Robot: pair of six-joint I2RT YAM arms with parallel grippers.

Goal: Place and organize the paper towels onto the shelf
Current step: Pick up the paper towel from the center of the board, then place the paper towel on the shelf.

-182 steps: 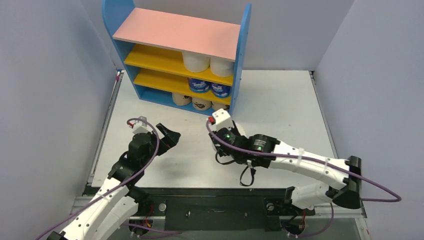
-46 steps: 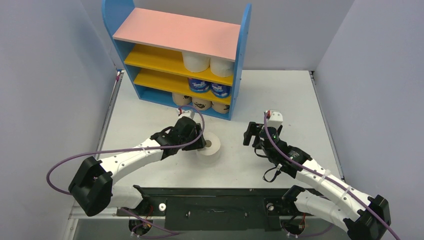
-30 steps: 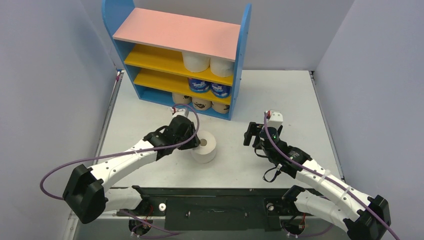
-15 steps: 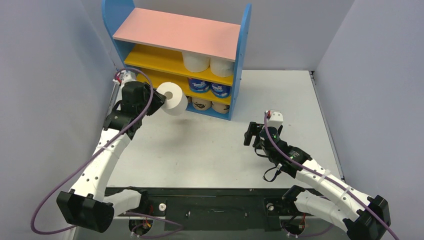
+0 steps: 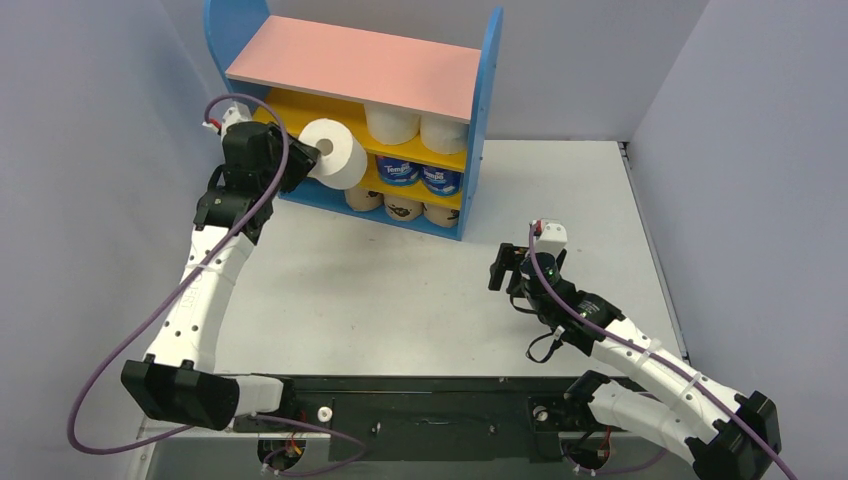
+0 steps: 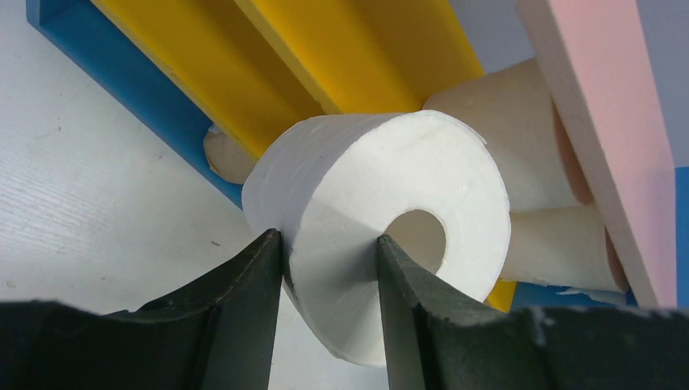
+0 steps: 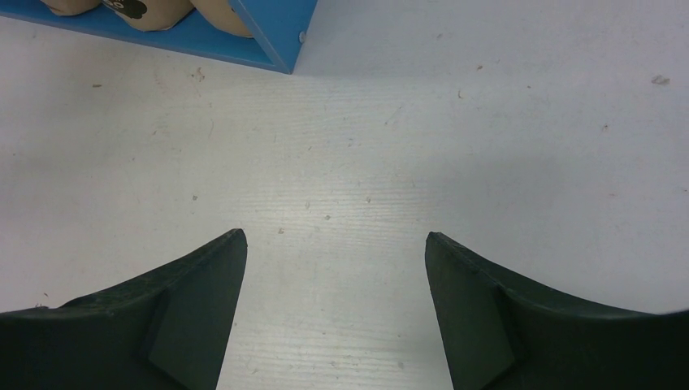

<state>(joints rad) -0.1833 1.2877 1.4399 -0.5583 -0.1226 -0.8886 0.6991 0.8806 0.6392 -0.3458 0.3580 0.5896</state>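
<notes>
At the left, the left gripper (image 5: 312,158) is raised off the table (image 5: 400,290) and its jaws pinch a white roll (image 5: 338,153): in the wrist view one finger (image 6: 252,301) lies against the roll's outer side and the other sits at the edge of its hollow core, which faces the camera. The white roll hangs in the air just in front of the left half of the shelf (image 5: 488,100), level with the two yellow boards; whether it touches them cannot be told. The shelf stands at the far side of the table, pink board on top. Toward its right end, two white rolls (image 5: 392,122) stand side by side on the upper yellow board, two blue-wrapped rolls (image 5: 398,171) on the lower one, and three tan rolls (image 5: 403,208) with black prints line the blue base. Further right, well apart from the shelf, the right gripper (image 5: 507,266) hovers low over bare table, its jaws spread wide with nothing between them.
</notes>
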